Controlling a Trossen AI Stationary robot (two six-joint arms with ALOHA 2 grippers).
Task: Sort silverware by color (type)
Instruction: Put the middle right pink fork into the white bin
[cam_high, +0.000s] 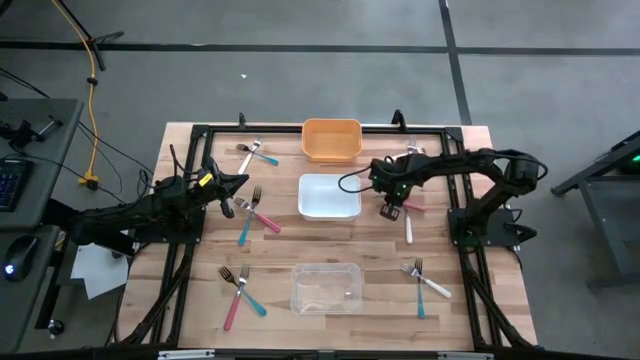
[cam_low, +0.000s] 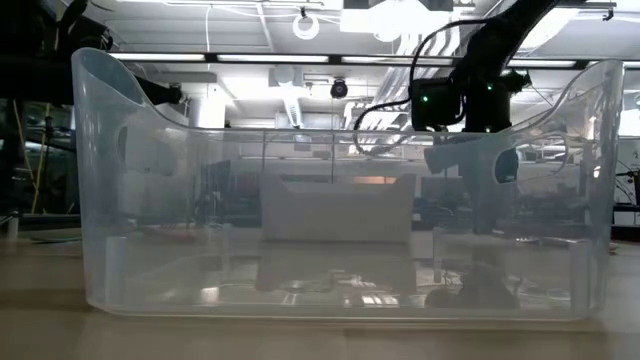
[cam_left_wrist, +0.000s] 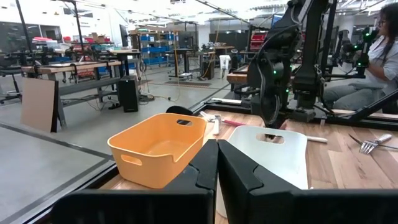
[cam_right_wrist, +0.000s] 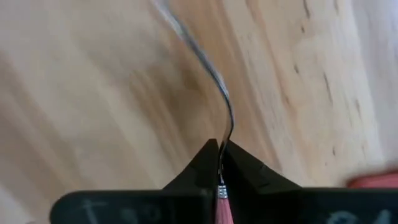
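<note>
Pink-handled fork (cam_right_wrist: 222, 134) clamped in my right end effector (cam_right_wrist: 220, 163)
I am pinching it where stiff, slippery metal neck meets light plastic handle, at three o'clock of the white bin (cam_high: 329, 195), low over the worktop (cam_high: 200, 300).

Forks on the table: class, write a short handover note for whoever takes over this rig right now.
Right gripper: shut on a pink fork, pinched at the neck just right of the white bin.
Left gripper: shut, holding nothing, waiting at the table's left side.
Forks: mixed pink, teal and white ones lie scattered: a pair at back left, two at left centre, a front-left pair, a front-right pair, and a white one by the right gripper.
Done: no fork shows in the orange bin, white bin or clear bin.
Left: all sorting.
</note>
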